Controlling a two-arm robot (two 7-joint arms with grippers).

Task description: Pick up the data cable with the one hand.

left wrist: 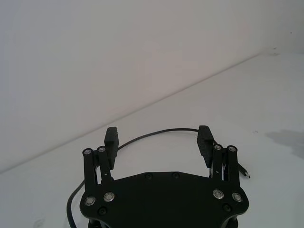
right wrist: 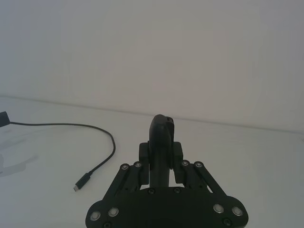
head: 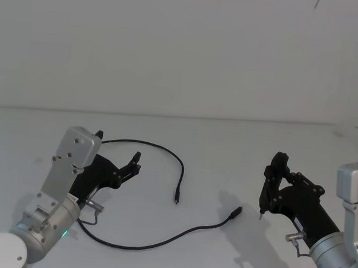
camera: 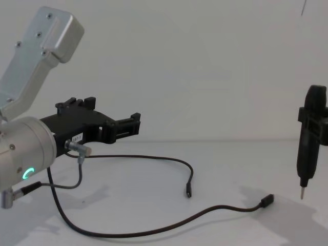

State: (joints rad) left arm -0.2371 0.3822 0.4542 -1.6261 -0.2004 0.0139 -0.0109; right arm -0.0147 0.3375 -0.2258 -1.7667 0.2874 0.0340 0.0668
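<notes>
The data cable (head: pixel 166 154) is a long thin black cord lying in loops on the white table (head: pixel 226 148), with one plug (head: pixel 177 199) near the middle and the other plug (head: pixel 235 212) further right. My left gripper (head: pixel 118 148) is open and hovers over the cable's left stretch without touching it. In the left wrist view the cable (left wrist: pixel 156 133) runs across the table beyond the open gripper (left wrist: pixel 158 137). From the chest, the gripper (camera: pixel 115 113) hangs well above the cable (camera: pixel 154 157). My right gripper (head: pixel 277 171) is at the right, shut on a black pointed tool (camera: pixel 307 154).
A short grey wire with a silver plug (camera: pixel 77 148) hangs from my left wrist. A plain white wall (head: pixel 182 51) stands behind the table. The pointed tool's tip (head: pixel 260 217) hangs just above the table, right of the cable's right plug.
</notes>
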